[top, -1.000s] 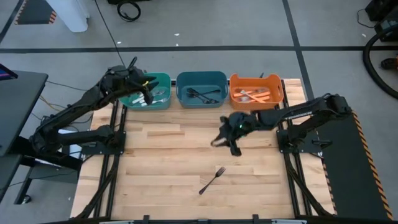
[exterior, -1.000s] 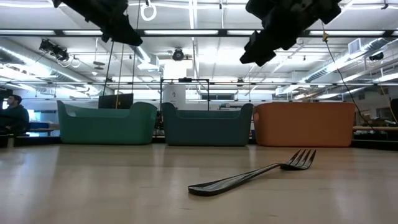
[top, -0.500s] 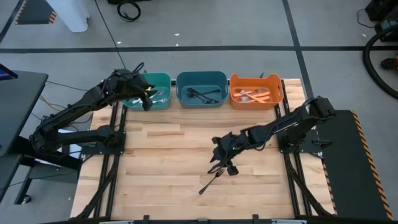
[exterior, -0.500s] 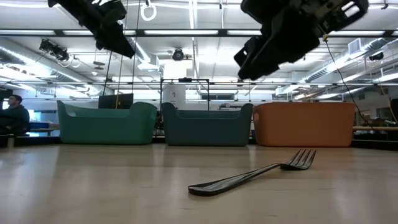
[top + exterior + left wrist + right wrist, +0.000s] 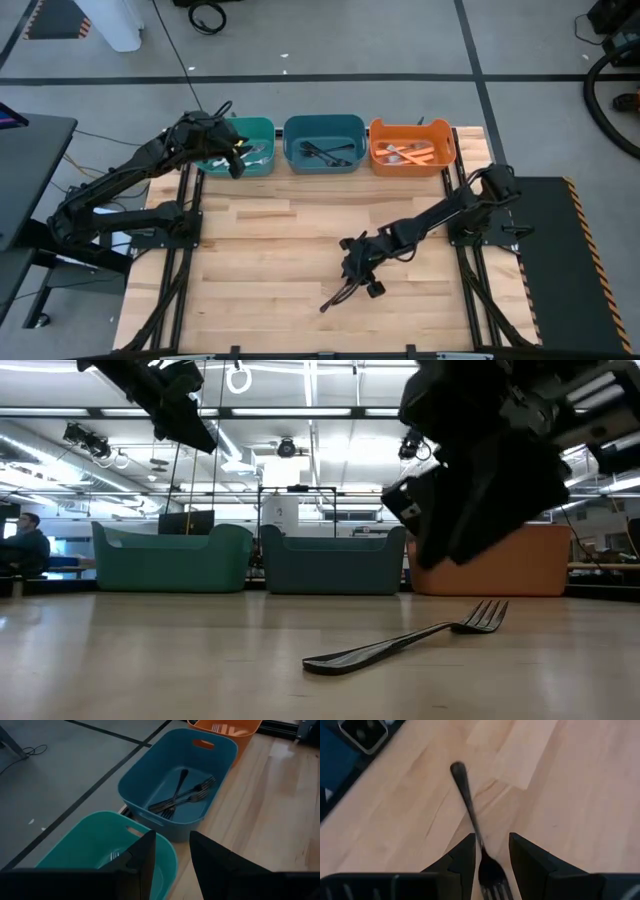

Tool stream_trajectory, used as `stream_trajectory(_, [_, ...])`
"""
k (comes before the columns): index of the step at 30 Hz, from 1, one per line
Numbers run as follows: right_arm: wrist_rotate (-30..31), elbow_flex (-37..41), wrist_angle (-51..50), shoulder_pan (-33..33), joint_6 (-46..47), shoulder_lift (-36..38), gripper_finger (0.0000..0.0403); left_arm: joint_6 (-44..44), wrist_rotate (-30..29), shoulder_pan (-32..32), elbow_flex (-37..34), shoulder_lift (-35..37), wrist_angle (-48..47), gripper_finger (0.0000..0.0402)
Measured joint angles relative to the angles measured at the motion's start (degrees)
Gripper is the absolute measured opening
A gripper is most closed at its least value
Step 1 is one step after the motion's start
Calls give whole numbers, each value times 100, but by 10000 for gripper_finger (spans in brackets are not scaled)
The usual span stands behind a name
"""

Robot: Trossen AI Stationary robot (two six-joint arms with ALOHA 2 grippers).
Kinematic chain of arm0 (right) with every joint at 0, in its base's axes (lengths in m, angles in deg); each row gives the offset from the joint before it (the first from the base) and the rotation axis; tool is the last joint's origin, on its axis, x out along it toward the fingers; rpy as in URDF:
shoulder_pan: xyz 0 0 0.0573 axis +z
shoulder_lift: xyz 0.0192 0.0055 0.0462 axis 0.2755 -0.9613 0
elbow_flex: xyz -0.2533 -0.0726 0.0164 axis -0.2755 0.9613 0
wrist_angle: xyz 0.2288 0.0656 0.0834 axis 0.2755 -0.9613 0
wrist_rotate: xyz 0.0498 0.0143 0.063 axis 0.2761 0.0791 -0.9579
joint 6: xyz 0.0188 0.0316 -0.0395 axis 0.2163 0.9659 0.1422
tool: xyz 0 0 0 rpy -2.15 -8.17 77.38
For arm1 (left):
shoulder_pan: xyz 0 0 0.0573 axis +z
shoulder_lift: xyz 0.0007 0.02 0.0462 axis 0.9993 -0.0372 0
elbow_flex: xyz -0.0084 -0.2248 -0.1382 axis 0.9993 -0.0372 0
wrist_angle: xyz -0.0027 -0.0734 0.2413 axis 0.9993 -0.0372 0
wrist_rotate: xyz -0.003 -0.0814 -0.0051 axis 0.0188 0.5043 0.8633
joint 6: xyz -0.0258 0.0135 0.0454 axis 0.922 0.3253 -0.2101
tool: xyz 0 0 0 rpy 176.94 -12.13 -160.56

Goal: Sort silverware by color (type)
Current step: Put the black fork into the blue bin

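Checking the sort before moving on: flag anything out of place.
One slim black metal fork lies loose on the wooden table, outside the bins; the right claw hangs open over it. Nothing else stands out.

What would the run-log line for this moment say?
right gripper: open, over black fork on table | left gripper: open, above teal bin | fork: not yet gripped

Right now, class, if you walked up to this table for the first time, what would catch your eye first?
A lone black fork lies on the bare wooden table, with the right gripper hanging open just above it. Along the far edge stand three bins in a row: teal, blue and orange, each already holding cutlery. The left gripper hovers open over the teal one.
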Motion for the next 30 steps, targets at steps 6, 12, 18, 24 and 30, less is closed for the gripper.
stream_trajectory(6, [66,-2,229,66,-265,-278,125,-2,0,0,0,0,0,130])
stream_trajectory(12, [334,-11,470,99,-322,-488,125,-2,-2,0,-2,0,-14,130])
stream_trajectory(18, [110,-15,637,164,-321,-723,125,-1,-135,7,-2,0,-218,130])
stream_trajectory(24, [208,-22,571,224,-127,-753,125,-4,-160,29,-2,0,-247,130])
stream_trajectory(30, [963,-42,117,116,637,-729,125,-7,-160,28,-2,0,-376,130])
